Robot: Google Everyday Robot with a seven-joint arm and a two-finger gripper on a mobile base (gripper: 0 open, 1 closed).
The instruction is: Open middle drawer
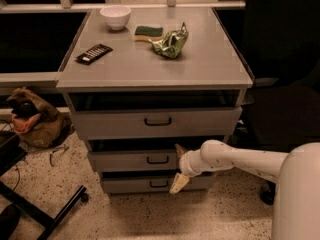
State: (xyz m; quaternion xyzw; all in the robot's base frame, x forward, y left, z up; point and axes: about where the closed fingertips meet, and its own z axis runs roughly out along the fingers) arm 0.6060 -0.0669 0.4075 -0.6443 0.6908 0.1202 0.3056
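The middle drawer is the second grey front of the cabinet, with a small black loop handle at its centre. It stands out a little from the cabinet, with a dark gap above it. My gripper, on the end of a white arm coming in from the right, is just right of that handle. It is open, with one tan finger at the drawer's top edge and the other below, in front of the lowest drawer. Nothing is held between them.
The taller top drawer is pulled out slightly. On the cabinet top lie a white bowl, a sponge, a green bag and a black remote. A brown bag and a chair base are on the floor at left.
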